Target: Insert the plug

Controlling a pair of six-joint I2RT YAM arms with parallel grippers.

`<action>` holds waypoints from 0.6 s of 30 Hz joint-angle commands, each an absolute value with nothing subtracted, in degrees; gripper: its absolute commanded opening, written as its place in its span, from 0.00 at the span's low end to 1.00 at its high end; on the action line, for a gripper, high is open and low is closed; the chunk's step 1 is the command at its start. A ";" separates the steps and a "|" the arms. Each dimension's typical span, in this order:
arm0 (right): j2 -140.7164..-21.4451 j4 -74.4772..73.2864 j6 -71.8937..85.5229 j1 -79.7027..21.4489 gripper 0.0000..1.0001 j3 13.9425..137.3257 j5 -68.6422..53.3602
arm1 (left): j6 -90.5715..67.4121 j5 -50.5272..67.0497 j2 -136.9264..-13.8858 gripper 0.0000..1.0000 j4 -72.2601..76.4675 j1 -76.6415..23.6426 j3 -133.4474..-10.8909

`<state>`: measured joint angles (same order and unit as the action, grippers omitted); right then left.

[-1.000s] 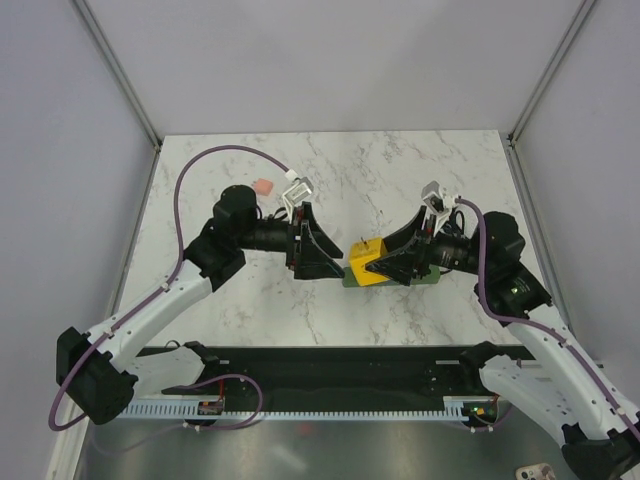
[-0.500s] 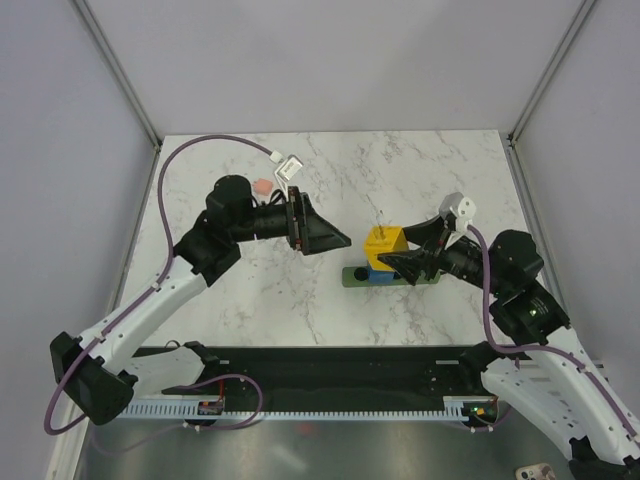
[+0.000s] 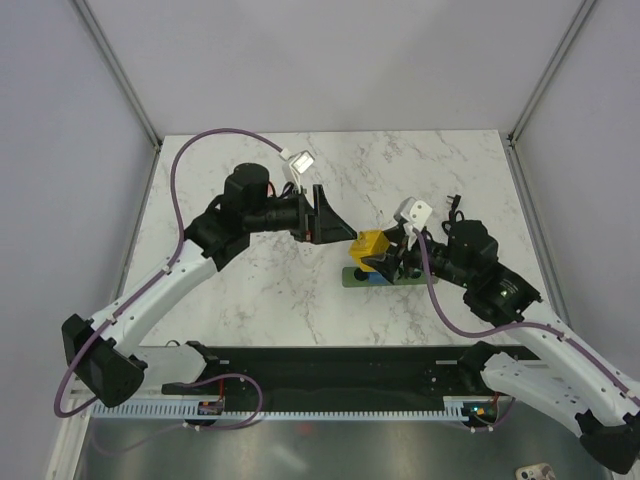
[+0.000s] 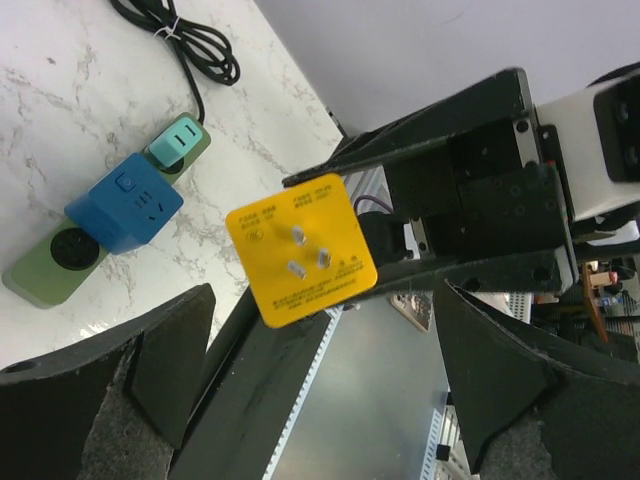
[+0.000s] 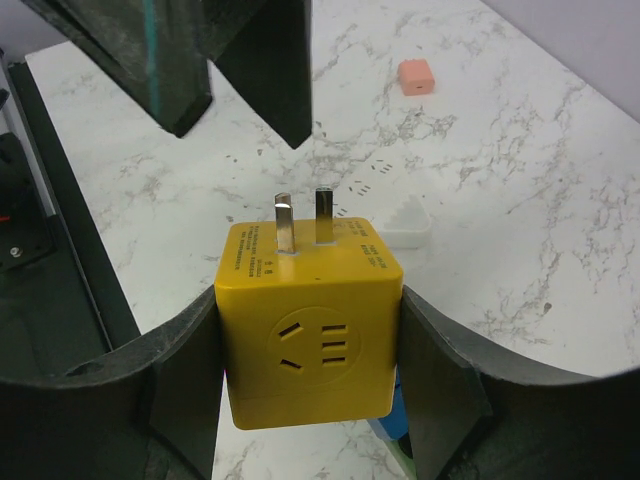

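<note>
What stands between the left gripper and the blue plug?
The yellow block, held by the right gripper, hangs straight ahead of the open left gripper. The blue plug sits on the green power strip below it.

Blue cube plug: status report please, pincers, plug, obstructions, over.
Left pincer open, empty. Right pincer shut on yellow plastic cube block. Bright-blue cube plug sitting on green power strip. Yellow block hangs over it.

Bright, even light from overhead, marble table [image 3: 420,170] evenly lit, faint soft shadows on it, top view sharp, left wrist view soft on its own fingers [image 4: 100,400] at six o'clock, yellow block [image 5: 310,330] crisp in the right wrist view
</note>
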<state>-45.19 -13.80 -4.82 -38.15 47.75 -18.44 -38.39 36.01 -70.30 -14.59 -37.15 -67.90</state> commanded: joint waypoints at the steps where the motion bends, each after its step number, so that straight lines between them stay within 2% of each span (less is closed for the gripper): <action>1: -46.67 -8.71 -8.00 -42.09 0.00 50.71 -14.60 | -34.55 37.26 -71.63 0.98 -17.48 -37.44 -71.80; 6: -49.92 -5.46 -8.96 -48.94 0.00 50.80 -6.43 | -32.96 37.97 -73.91 0.98 -21.00 -37.44 -72.69; 18: -53.17 -2.64 -10.20 -54.05 0.00 51.59 -0.53 | -32.34 37.79 -72.78 0.93 -24.70 -37.44 -68.39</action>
<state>-53.69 -8.03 -9.21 -53.65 48.82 -3.29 -34.57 36.36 -74.46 -23.99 -37.15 -69.63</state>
